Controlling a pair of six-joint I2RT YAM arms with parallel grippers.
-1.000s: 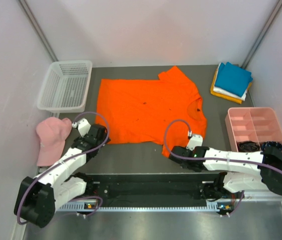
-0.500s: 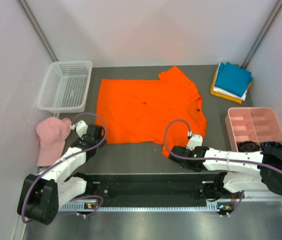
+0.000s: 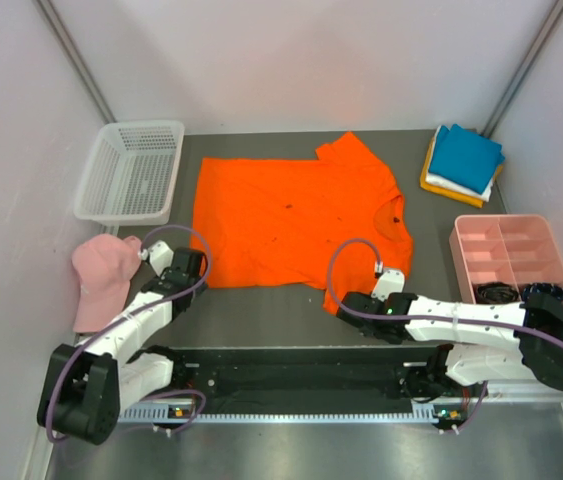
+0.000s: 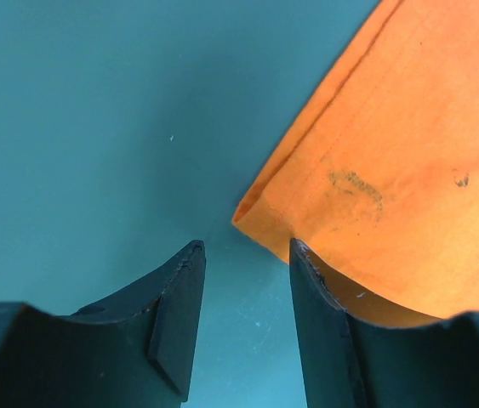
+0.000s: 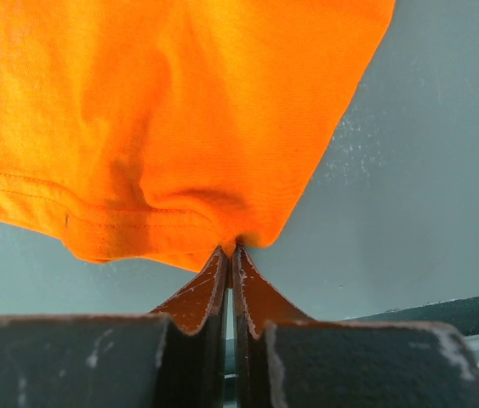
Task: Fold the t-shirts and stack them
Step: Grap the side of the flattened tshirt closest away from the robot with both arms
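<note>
orange t-shirt (image 3: 296,215), sleeve pinched by right fingers (image 5: 201,297)

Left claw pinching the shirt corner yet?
No: the left wrist view shows the left claw open, with the shirt corner lying just ahead of the gap.

The orange t-shirt (image 3: 291,215) lies spread flat mid-table, faintly stained, one sleeve pointing far, its near-right sleeve end bunched; at far right sits a folded stack: teal shirt (image 3: 466,155) over white shirt (image 3: 450,185) over amber shirt (image 3: 428,179).
</note>
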